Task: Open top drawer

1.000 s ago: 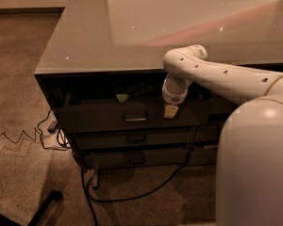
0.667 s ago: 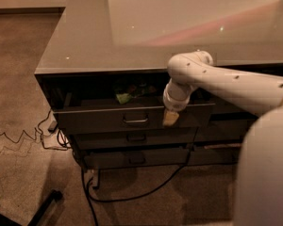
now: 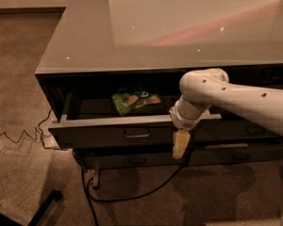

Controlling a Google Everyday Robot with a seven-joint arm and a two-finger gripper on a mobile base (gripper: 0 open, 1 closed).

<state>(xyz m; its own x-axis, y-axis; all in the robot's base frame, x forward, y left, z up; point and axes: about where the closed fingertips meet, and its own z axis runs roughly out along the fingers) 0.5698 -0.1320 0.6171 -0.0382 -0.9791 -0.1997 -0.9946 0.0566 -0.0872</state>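
Under the grey table (image 3: 132,46), the top drawer (image 3: 94,136) is being seen standing well out, so the task is being judged nearly done, little travel remaining. A green packet (image 3: 134,101) is being carried in its tray (image 3: 90,108). The claw (image 3: 181,145) is being held before the drawer, right of the pull (image 3: 137,133); its spread cannot be told.
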